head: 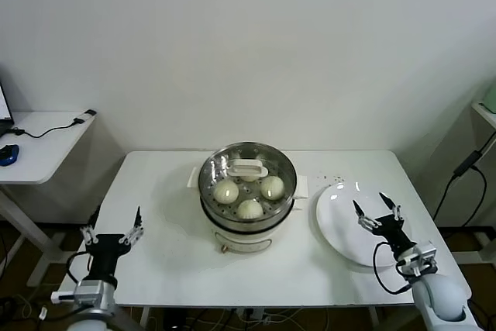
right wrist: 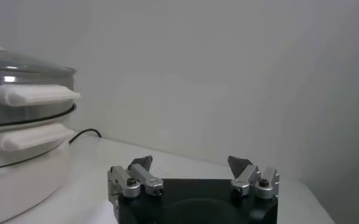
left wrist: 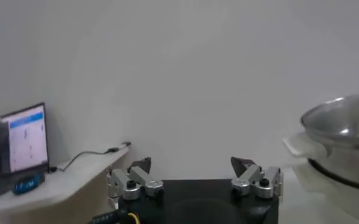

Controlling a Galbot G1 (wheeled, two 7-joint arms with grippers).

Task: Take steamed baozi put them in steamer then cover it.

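Note:
The steamer (head: 246,222) stands mid-table, a shiny steel pot on a white base. The glass cover (head: 232,167) with its white handle (head: 247,169) sits on it. Three baozi show through the glass: one (head: 226,191), another (head: 271,187), a third (head: 249,209); any fourth is hidden under the handle. My left gripper (head: 113,230) is open and empty at the table's front left edge. My right gripper (head: 377,208) is open and empty over the white plate. The steamer shows at the edge of the left wrist view (left wrist: 344,131) and the right wrist view (right wrist: 21,109).
An empty white plate (head: 341,230) lies right of the steamer. A side desk (head: 39,145) with a laptop, mouse and cable stands at far left, also in the left wrist view (left wrist: 21,149). A shelf and hanging cable are at far right.

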